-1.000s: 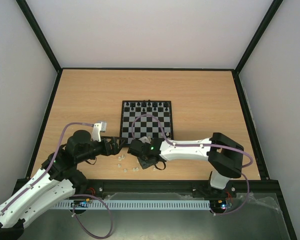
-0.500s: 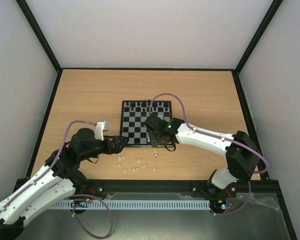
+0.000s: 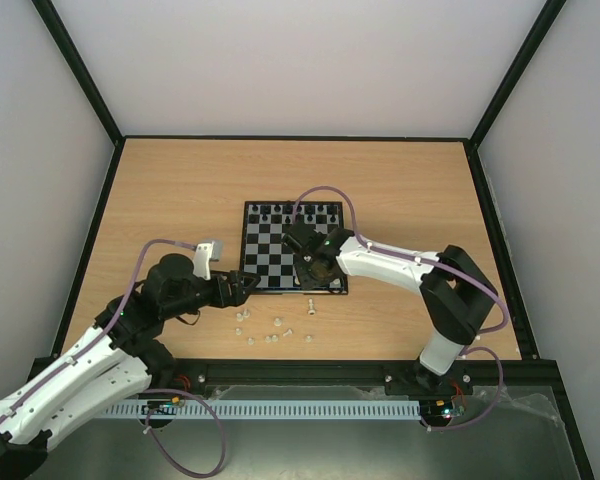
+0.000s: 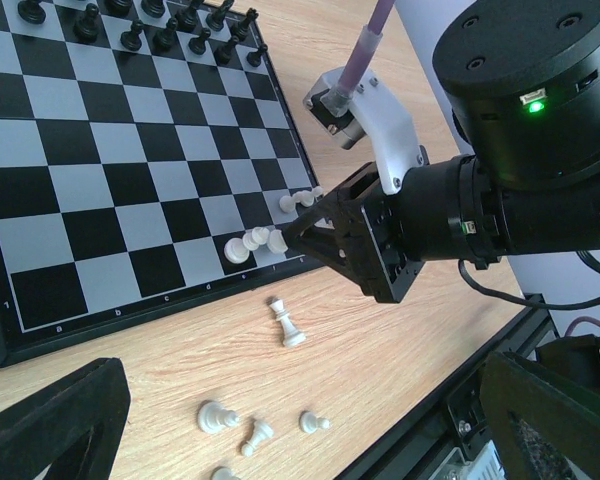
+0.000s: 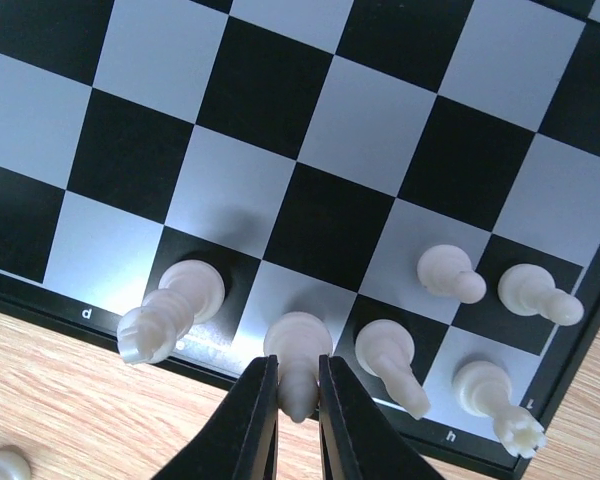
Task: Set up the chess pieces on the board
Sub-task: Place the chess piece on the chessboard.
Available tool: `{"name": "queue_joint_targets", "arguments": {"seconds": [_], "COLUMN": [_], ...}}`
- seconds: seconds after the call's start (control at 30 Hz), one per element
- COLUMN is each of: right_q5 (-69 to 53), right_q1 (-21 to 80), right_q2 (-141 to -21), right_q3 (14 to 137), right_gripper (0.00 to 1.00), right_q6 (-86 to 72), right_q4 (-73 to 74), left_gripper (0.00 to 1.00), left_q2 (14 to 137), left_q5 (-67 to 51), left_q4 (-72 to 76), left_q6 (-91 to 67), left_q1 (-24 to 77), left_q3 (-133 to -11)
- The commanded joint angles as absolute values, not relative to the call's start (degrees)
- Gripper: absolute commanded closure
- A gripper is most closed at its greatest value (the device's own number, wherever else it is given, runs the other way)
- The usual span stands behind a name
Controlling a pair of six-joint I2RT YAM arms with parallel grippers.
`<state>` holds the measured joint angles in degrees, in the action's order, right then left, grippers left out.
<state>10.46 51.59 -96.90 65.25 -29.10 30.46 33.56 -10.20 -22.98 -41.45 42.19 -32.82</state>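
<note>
White chess pieces (image 5: 385, 350) partly set: six at the board's (image 5: 330, 120) near right corner, several loose on the table (image 3: 180, 190).
The right gripper (image 5: 298, 367) is clamped on one white piece (image 5: 297, 338) standing in the nearest rank. By my reading its long axis is roughly upright, base on the square and head up between the fingers. The black pieces (image 3: 295, 211) already line the far ranks. Most of the white side looks unplaced. That includes a taller piece (image 4: 286, 324) just off the board's near edge, apparently on its side with its head toward the board. The left gripper (image 3: 246, 288) hangs near the board's near left corner, jaws spread and empty.
</note>
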Motion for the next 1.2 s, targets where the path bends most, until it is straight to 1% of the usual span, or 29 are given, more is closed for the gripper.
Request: {"name": "queue_joint_targets", "arguments": {"seconds": [0.0,0.3,0.5,0.63,0.87,1.07,1.1,1.17], "right_q5": [9.56,9.93,9.84,9.15,5.61,4.77,4.30,3.18], "right_q1": [51.42,51.05,50.85,50.80,50.86,50.81,50.81,50.82], "right_q2": [-98.47,-100.29,-100.21,-99.07,-91.40,-80.76,-78.77,-74.11], "right_q3": [66.58,66.79,66.59,66.48,65.48,63.66,62.80,60.58], "right_gripper": [0.86,0.85,0.78,0.75,0.72,0.69,0.67,0.57], "right_q6": [-27.59,-27.16,-27.07,-26.96,-26.20,-26.40,-26.51,-26.90], "right_q4": [30.96,30.44,30.23,30.15,29.39,29.91,29.47,27.99], "left_gripper": [0.01,0.01,0.01,0.01,0.01,0.01,0.01,0.01], "left_q2": [34.03,34.39,34.84,35.39,35.49,36.61,36.84,37.42], "left_q5": [-10.11,-9.97,-9.82,-9.88,-9.90,-9.46,-9.30,-8.74], "left_q4": [-21.55,-20.98,-20.71,-20.56,-20.41,-19.90,-19.71,-19.37], "left_q6": [-40.82,-40.95,-40.71,-40.72,-40.33,-39.66,-39.60,-39.58], "left_q1": [42.32,42.36,42.36,42.30,42.28,42.28,42.26,42.26], "left_q3": [-33.66,-33.26,-33.26,-33.35,-34.02,-36.32,-36.56,-37.18]}}
